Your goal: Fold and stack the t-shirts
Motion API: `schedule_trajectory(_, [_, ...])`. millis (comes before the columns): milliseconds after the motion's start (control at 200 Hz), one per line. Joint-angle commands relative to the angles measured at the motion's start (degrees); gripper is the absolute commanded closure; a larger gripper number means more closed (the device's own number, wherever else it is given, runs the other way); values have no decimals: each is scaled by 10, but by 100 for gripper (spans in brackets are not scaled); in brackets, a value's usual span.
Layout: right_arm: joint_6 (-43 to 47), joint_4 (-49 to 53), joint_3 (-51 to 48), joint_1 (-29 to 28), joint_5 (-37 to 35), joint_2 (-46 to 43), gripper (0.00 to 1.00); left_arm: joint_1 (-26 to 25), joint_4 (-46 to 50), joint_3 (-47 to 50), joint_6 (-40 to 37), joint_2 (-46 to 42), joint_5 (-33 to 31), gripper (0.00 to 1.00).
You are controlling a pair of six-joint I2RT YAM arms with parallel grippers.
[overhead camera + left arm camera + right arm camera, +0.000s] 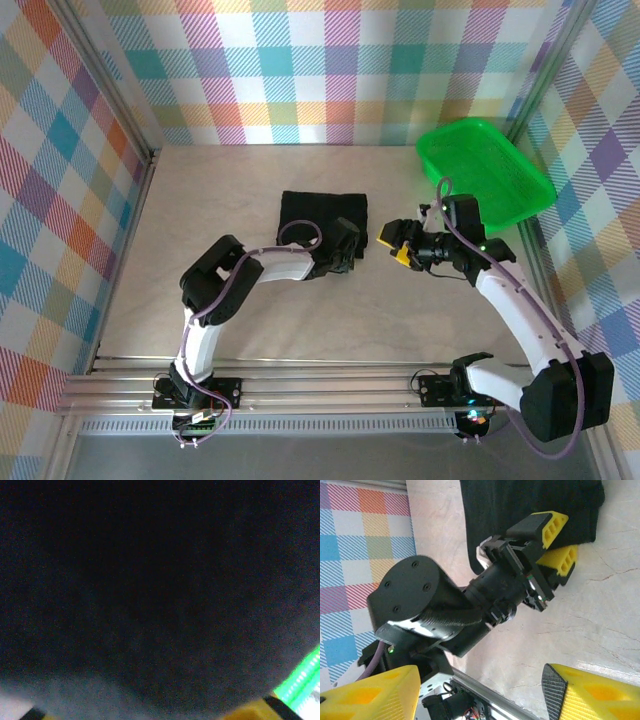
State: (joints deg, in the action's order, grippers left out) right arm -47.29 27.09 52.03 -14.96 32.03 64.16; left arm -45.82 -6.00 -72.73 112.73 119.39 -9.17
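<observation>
Since the left hand (348, 245) seems to grip the plain black soft-cloth t-shirt (318, 215) by a narrow bite at its near right corner, the likeliest fault, as I judge it, is a pull that takes one layer and drags the folded rectangle open. A second risk is the cloth slipping out of so shallow a hold and landing crooked. The right hand (395, 245) sits just beside that corner, so a sideways sweep by either arm could knock the two hands together or snag the shirt's edge.

The shirt lies folded on the pale marbled bench (200, 250), about mid-bench, well apart from the green plastic mesh basket (485, 175) at the far right.

In the right wrist view the left hand (562, 542) has its yellow fingers (547, 525) drawn close together, one lying over the black cloth (520, 500) and one on the bench side, pinching the corner between them. The left arm runs from its near-left base, elbow bent outward, forearm low across the bench. The right hand (480, 680) stands spread, holding nothing. Its arm climbs from the near-right base and bends left, so the hand faces the left hand.
</observation>
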Motion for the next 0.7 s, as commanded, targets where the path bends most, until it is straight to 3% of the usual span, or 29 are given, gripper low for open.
schedule_trajectory(0, [5,5,20,4,4,3,34,34,21,-16,12,24,-30,91])
schedule_trajectory(55, [5,8,25,4,-1,4,35,52,11,-15,11,25,-30,100])
schedule_trajectory(300, [11,18,45,7,-9,15,35,176,-26,31,-80,-2,16,100])
schedule_trajectory(535, [5,3,41,9,-10,26,35,337,-31,47,-268,-15,124,100])
schedule_trajectory(700, [4,-8,35,9,-10,33,35,433,36,3,-406,6,206,100])
